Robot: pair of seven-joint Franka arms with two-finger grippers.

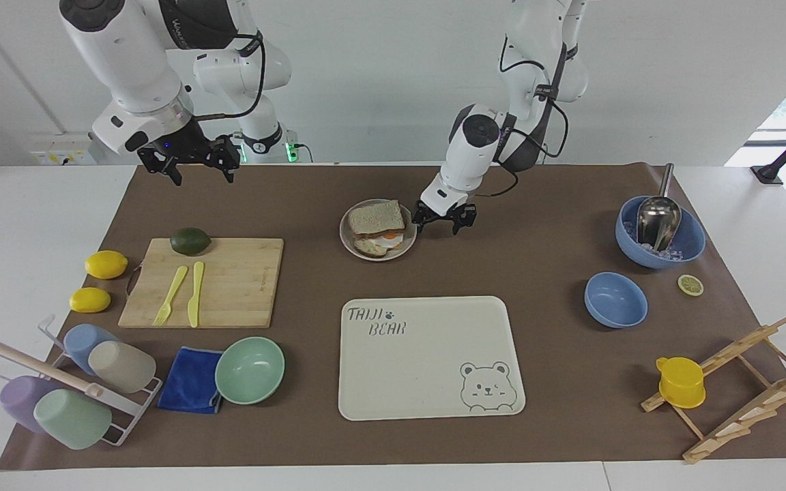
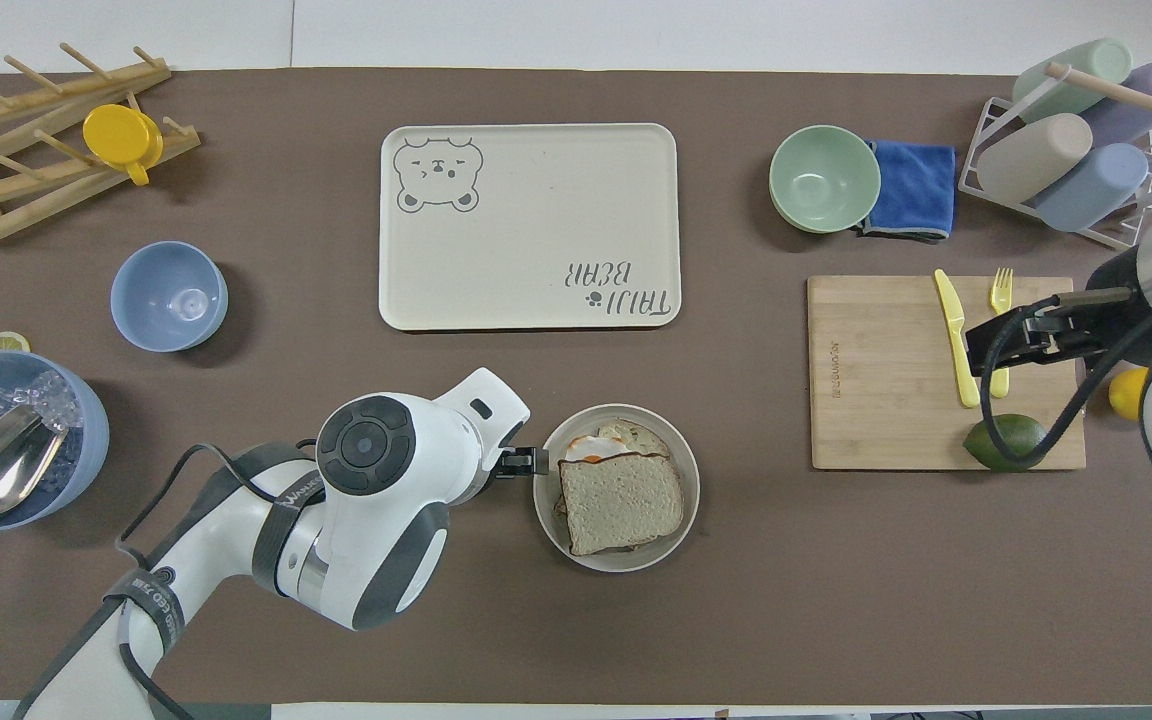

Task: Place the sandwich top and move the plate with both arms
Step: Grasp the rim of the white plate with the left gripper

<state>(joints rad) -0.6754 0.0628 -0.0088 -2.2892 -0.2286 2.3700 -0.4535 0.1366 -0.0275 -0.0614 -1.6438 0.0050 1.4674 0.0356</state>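
Colours on the brown mat (image 1: 543, 354)
Pale speckled sandwich top (image 1: 376, 217), beige-grey plate (image 1: 411, 239), cream bear-print tray (image 1: 427, 382), 2 yellow lemons (image 1: 106, 264)

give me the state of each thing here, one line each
sandwich top: lying on the egg, on the plate
plate: on the mat, loaded
left gripper: open, beside the plate's rim
right gripper: open, raised, waiting
mint bowl: upright, empty
bear tray: flat, bare

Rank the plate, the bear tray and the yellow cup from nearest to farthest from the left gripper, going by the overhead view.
From the left gripper:
1. Plate, right beside the gripper.
2. Bear tray, farther from the robots than the plate.
3. Yellow cup, on the wooden rack at the left arm's end.
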